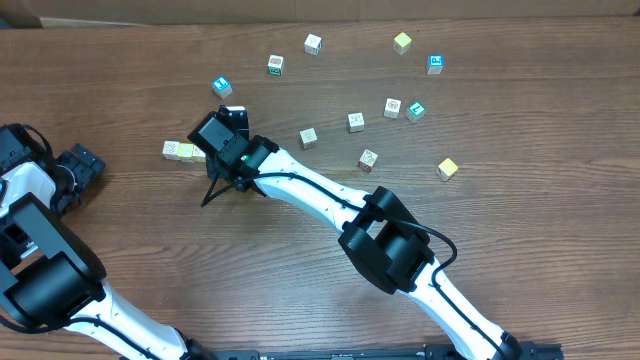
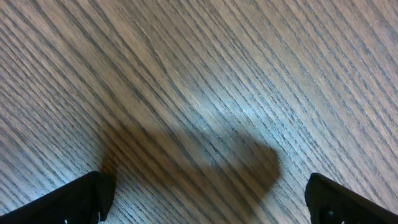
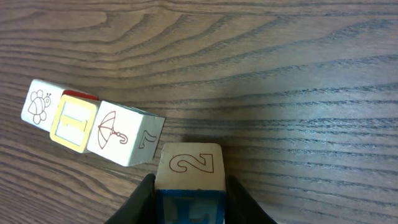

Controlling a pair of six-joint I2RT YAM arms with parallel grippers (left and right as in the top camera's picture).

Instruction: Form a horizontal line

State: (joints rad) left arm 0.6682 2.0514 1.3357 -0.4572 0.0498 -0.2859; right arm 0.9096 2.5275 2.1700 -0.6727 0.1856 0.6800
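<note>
While the right tool [image 3: 189, 190] pinches a blue cube [image 3: 188, 165] with "2" printed on top, that cube sits just beside the end of the row of cubes [image 3: 93, 124], whose faces show a bee, a yellow face, an umbrella and "7". The left tool [image 2: 205, 196] gapes wide and empty over the wood-grain counter [image 2: 249, 62].

Overhead, the right end effector [image 1: 213, 140] hides the horizontal line's [image 1: 178, 150] blue cube [image 3: 188, 165].

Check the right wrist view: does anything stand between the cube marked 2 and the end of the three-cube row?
Nothing visible does. The cube marked 2, clamped in the right gripper, sits right beside the umbrella cube that ends the row; whether they touch is unclear.
</note>
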